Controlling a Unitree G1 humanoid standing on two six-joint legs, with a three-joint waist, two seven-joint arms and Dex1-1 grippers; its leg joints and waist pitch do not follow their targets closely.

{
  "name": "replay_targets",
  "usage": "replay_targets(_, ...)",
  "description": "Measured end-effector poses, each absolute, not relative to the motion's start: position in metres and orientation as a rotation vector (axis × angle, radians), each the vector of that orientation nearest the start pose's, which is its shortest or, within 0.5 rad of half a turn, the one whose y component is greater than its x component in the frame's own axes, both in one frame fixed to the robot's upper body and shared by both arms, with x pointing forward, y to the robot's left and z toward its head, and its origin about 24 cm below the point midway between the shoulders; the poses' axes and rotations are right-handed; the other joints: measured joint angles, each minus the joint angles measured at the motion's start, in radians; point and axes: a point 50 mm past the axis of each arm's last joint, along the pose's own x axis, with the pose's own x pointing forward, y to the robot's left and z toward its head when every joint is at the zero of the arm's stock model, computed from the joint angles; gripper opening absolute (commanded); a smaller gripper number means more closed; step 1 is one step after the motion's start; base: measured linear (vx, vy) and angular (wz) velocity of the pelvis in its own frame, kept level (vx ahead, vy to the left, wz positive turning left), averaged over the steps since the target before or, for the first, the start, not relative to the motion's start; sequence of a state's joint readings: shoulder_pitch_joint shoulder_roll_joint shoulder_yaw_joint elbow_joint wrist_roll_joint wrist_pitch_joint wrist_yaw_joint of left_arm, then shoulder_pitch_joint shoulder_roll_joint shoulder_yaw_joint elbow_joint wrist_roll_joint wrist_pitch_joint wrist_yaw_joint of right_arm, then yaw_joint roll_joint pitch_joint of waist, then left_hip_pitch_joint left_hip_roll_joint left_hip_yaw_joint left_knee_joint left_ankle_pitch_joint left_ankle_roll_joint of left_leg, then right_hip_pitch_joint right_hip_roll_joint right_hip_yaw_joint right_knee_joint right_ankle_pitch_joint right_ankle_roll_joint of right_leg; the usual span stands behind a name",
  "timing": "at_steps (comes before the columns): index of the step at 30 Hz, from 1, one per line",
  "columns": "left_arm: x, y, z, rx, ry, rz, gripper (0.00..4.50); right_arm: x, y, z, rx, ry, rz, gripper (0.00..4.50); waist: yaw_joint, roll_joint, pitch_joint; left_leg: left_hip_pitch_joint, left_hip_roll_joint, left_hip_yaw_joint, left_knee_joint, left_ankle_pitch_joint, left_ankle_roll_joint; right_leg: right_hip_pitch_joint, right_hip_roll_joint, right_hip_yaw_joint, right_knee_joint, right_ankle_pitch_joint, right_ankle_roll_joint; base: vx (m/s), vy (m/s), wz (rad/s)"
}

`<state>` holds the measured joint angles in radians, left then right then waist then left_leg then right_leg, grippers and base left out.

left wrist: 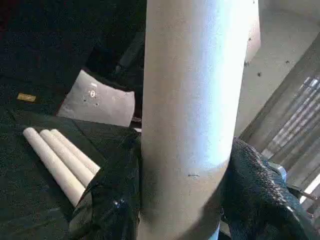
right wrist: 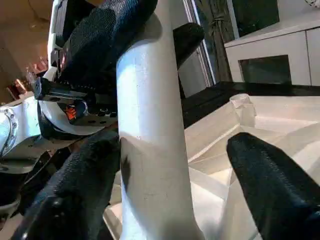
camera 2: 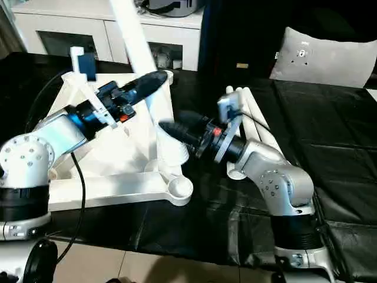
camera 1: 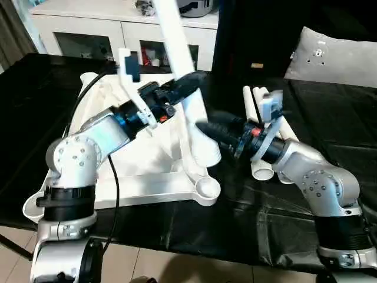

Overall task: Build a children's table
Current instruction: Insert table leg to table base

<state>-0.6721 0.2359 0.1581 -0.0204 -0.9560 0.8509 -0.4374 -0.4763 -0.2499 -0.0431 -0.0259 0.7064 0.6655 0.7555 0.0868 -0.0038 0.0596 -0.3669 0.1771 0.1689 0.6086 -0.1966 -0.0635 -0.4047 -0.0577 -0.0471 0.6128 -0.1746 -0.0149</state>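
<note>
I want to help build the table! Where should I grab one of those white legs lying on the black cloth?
Probably take the nearest leg around its middle, coming down from above with fingers across its width. The three legs lie flat, side by side and touching on the black cloth, so their sides are blocked; the round top is free. Gripping mid-length should keep the long tube from tipping.

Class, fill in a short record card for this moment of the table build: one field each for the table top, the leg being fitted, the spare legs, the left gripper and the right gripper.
table top: white table top, ribbed underside up, on the black-covered table
leg being fitted: leg held tilted, its foot above the top's underside
spare legs: three legs lying side by side on the black cover
left gripper: left gripper, jaws closed around the tilted leg
right gripper: right gripper, jaws spread, a gap beside the leg on one side
</note>
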Motion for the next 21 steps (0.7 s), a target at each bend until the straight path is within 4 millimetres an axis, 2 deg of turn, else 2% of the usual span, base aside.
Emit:
replay_targets(4,0.317,0.114,0.202,-0.563,0.043,-0.985,1.88,0.302,-0.118,0.149,0.423,0.038,1.068,4.37,0.0,0.0,0.0,0.0,0.0,0.0,0.0,0.0,0.0,0.0,0.0,0.0,0.0,0.0,0.0,0.0,0.0,0.0)
replay_targets(9,0.319,0.114,0.196,-0.443,0.101,-0.95,1.88,0.308,-0.122,0.154,0.236,0.081,1.032,4.44,0.001,0.0,0.0,0.0,0.0,0.0,0.0,0.0,0.0,0.0,0.0,0.0,0.0,0.0,0.001,0.0,0.0,0.0)
replay_targets(13,0.318,0.111,0.195,-0.355,0.112,-0.932,1.88,0.308,-0.112,0.149,0.195,0.12,1.033,4.44,0.0,0.0,0.0,0.0,0.0,0.0,0.0,0.0,0.0,0.0,0.0,0.0,0.0,-0.001,0.002,0.0,0.0,0.0)
replay_targets(18,0.317,0.101,0.194,-0.277,0.124,-0.931,1.88,0.308,-0.098,0.14,0.184,0.199,1.026,4.44,0.0,-0.005,0.002,-0.001,0.0,0.0,0.0,0.0,0.0,0.0,0.0,0.0,0.0,0.0,0.001,0.0,0.0,0.0)
replay_targets(21,0.316,0.098,0.196,-0.251,0.119,-0.925,1.88,0.309,-0.096,0.136,0.187,0.233,1.006,4.44,0.001,-0.006,0.002,-0.001,0.0,0.0,0.0,0.0,0.0,0.0,0.0,0.0,0.0,0.0,0.001,0.0,0.0,0.0)
